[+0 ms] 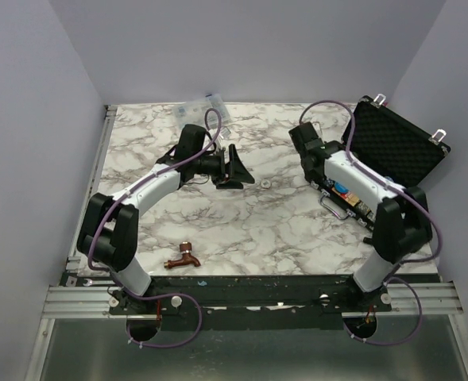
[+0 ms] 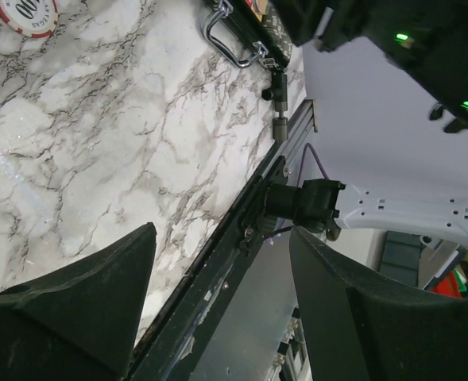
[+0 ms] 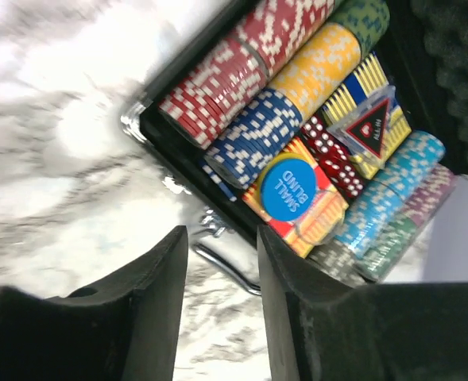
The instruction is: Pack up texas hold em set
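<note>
The texas hold em set's black case stands open at the right of the table, foam-lined lid up. The right wrist view shows its chip rows, red dice, a card box with a blue "small blind" disc on top, and the silver handle. My right gripper hangs open over the case's front edge, holding nothing. A loose red-and-white chip lies mid-table. My left gripper is open just left of it, empty.
A copper faucet lies near the front edge on the left. A clear plastic box sits at the back edge. The marble table ends in a metal rail in front. Purple walls close in the sides and back.
</note>
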Robot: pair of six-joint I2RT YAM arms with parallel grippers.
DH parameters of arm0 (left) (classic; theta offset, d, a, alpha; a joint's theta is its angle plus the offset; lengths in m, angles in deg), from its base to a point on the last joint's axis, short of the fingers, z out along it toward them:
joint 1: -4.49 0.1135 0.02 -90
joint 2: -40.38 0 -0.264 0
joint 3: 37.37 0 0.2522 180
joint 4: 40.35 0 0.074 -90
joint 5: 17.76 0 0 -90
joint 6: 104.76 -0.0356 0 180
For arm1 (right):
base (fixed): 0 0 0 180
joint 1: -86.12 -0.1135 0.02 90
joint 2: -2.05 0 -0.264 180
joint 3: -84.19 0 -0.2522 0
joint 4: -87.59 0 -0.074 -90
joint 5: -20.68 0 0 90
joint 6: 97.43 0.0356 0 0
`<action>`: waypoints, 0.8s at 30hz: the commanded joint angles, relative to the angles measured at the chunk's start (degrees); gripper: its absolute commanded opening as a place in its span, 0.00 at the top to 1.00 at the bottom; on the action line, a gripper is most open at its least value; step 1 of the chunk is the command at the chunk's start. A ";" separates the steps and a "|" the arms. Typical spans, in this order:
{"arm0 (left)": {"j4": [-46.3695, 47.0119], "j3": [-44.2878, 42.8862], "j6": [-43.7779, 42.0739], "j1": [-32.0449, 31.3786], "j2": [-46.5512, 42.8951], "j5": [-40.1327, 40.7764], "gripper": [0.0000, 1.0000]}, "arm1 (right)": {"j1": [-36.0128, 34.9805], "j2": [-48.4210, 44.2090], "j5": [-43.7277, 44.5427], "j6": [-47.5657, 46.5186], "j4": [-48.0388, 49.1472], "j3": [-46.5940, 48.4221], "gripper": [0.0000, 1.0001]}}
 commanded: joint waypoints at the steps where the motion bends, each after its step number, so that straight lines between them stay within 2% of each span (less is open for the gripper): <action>1: -5.66 -1.46 -5.60 -0.42 -4.11 5.92 0.32 | -0.34 -10.71 -10.73 12.14 13.72 -6.60 0.54; 4: -9.33 -2.71 -8.36 -0.38 -5.18 10.69 0.30 | -0.34 -12.68 -16.53 18.83 19.31 -10.67 0.48; 8: -13.27 -3.53 -11.73 -0.38 -7.20 18.70 0.29 | -0.34 -8.59 -28.69 25.01 22.86 -11.44 0.44; 12: -14.50 -3.02 -14.33 -0.38 -11.44 27.39 0.28 | -0.54 -1.54 -36.38 23.38 23.12 -8.64 0.34; 16: -13.21 -1.44 -16.31 -0.38 -17.88 35.95 0.22 | -3.41 1.29 -33.80 20.24 24.85 -7.12 0.26; 18: -13.31 -1.33 -15.23 -0.32 -20.51 38.35 0.21 | -4.09 3.04 -33.16 19.75 26.38 -6.10 0.26; 24: -12.34 -7.01 -11.17 -0.29 -25.81 39.80 0.18 | -6.66 10.66 -29.90 18.84 31.83 0.52 0.26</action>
